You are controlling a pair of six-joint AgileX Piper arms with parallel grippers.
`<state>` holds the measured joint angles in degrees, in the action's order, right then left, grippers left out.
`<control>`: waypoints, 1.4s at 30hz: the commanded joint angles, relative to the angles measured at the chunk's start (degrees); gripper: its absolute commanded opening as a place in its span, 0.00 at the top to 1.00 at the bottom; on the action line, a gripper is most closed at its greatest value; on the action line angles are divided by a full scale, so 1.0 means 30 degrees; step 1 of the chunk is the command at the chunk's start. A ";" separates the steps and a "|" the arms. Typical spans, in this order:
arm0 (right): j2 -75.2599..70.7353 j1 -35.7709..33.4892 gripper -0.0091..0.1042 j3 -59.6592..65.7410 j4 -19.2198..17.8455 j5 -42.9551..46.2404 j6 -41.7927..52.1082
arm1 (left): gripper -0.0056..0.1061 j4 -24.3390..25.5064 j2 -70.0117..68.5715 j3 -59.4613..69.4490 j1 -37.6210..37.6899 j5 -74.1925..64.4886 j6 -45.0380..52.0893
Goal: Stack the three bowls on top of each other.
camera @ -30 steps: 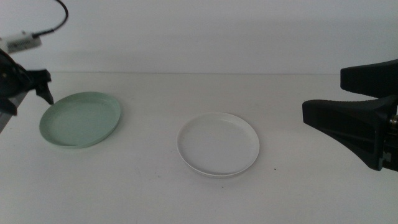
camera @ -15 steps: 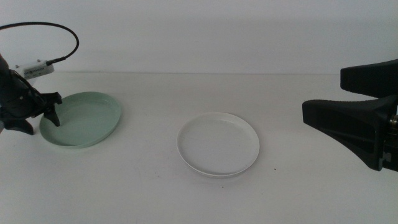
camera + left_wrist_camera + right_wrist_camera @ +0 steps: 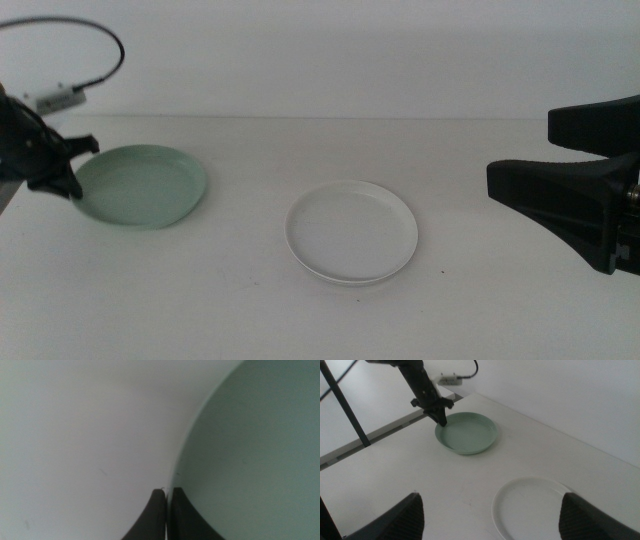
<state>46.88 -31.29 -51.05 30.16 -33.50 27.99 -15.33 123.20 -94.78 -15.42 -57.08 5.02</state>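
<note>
- My left gripper (image 3: 68, 172) has its jaws pressed together on the rim of the mint green bowl (image 3: 143, 187), at the bowl's nine o'clock edge; that edge looks lifted, the bowl tilted.
- The green bowl sits at the table's (image 3: 240, 300) nine o'clock. The white bowl (image 3: 351, 231) lies flat near the centre, well apart, toward three o'clock from it.
- I can see only two bowls; no grey one shows on its own.
- My right gripper (image 3: 490, 510) waits at the three o'clock side, jaws wide apart.
- To do this well, I judge I should lift the green bowl clear, carry it level, centre it over the white rim, then lower before letting go.
</note>
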 commanded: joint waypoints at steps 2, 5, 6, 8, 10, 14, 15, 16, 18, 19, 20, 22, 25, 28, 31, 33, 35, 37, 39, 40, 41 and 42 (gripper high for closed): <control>-0.0101 -0.0041 0.10 0.0041 0.0055 0.0168 0.0048 | 0.97 -0.1645 -0.2333 -0.0158 0.1002 -0.1597 0.0926; -0.0101 -0.0041 0.10 0.0041 0.0055 0.0168 0.0048 | 0.97 -0.1688 -0.3851 0.0320 0.3261 -0.1420 0.1030; -0.0101 -0.0041 0.10 0.0041 0.0055 0.0168 0.0048 | 0.97 -0.1728 -0.4158 0.0444 0.4245 -0.1420 0.0755; -0.0101 -0.0041 0.10 0.0041 0.0055 0.0168 0.0048 | 0.97 -0.1767 -0.4376 0.0456 0.6070 -0.1270 0.0439; -0.0101 -0.0041 0.10 0.0041 0.0055 0.0168 0.0048 | 0.97 -0.1767 -0.4374 0.0475 0.8013 -0.0768 -0.0215; -0.0101 -0.0041 0.10 0.0041 0.0055 0.0168 0.0048 | 0.97 -0.1342 -0.4111 0.0475 1.0933 0.0666 -0.0985; -0.0101 -0.0041 0.10 0.0041 0.0055 0.0168 0.0048 | 0.97 -0.0939 -0.3926 0.0475 1.1432 0.0862 -0.1375; -0.0101 -0.0041 0.10 0.0041 0.0055 0.0168 0.0048 | 0.97 -0.0673 -0.3764 0.0475 1.1723 0.0952 -0.1673; -0.0101 -0.0041 0.10 0.0041 0.0055 0.0168 0.0048 | 0.97 -0.0583 -0.3251 0.0475 1.2148 0.0993 -0.1911; -0.0101 -0.0041 0.10 0.0041 0.0055 0.0168 0.0048 | 0.97 -0.0627 -0.3024 0.0475 1.2206 0.0993 -0.1911; -0.0101 -0.0041 0.10 0.0041 0.0055 0.0168 0.0048 | 0.97 -0.0769 -0.2775 0.0475 1.2206 0.0993 -0.1911; -0.0101 -0.0041 0.10 0.0041 0.0055 0.0168 0.0048 | 0.97 -0.0980 -0.2462 0.0475 1.2206 0.1074 -0.2000; -0.0101 -0.0041 0.10 0.0041 0.0055 0.0168 0.0048 | 0.97 -0.0890 -0.1975 0.0475 1.2206 0.1471 -0.2181; -0.0101 -0.0041 0.10 0.0041 0.0055 0.0168 0.0048 | 0.97 -0.1112 -0.1624 0.0475 1.2206 0.1554 -0.2141; -0.0101 -0.0041 0.10 0.0041 0.0055 0.0168 0.0048 | 0.97 -0.1201 -0.1393 0.0475 1.2206 0.1604 -0.2108; -0.0101 -0.0041 0.10 0.0041 0.0055 0.0168 0.0048 | 0.97 -0.1201 -0.1317 0.0475 1.2206 0.1737 -0.1801; -0.0101 -0.0041 0.10 0.0041 0.0055 0.0168 0.0048 | 0.97 -0.1201 -0.1317 0.0475 1.2206 0.1772 -0.1673; -0.0101 -0.0041 0.10 0.0041 0.0055 0.0168 0.0048 | 0.96 -0.1201 -0.1317 0.0475 1.2206 0.1729 -0.1673; -0.0101 -0.0041 0.10 0.0041 0.0055 0.0168 0.0048 | 0.93 -0.1201 -0.1317 0.0475 1.2206 0.1695 -0.1673; -0.0101 -0.0041 0.10 0.0041 0.0055 0.0168 0.0048 | 0.90 -0.1201 -0.1317 0.0475 1.2206 0.1695 -0.1673; -0.0101 -0.0041 0.10 0.0041 0.0055 0.0168 0.0048 | 0.88 -0.1246 -0.1317 0.0475 1.2206 0.1654 -0.1673; -0.0101 -0.0041 0.10 0.0041 0.0055 0.0168 0.0048 | 0.84 -0.1354 -0.1317 0.0475 1.2206 0.1586 -0.1673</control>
<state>46.88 -31.29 -51.05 30.16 -33.50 27.89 -18.59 119.48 -93.26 21.12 -52.30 0.00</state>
